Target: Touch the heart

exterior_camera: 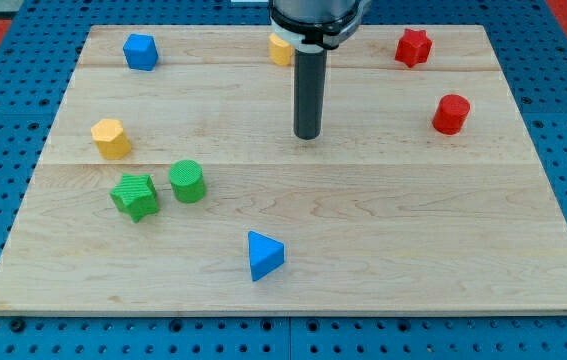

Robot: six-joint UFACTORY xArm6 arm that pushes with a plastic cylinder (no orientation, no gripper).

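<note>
My tip (307, 136) rests on the wooden board (383, 250), a little above and to the right of its middle. A yellow block (280, 49) lies near the top edge, above and slightly left of the tip. The arm hides its right side, so I cannot make out its shape. A second yellow block (110, 138), about hexagonal, sits at the left. No block touches the tip.
A blue cube (140, 51) is at the top left. A red star (413, 47) and a red cylinder-like block (451, 114) are at the right. A green star (135, 196) and green cylinder (187, 181) sit lower left. A blue triangle (264, 255) is at the bottom.
</note>
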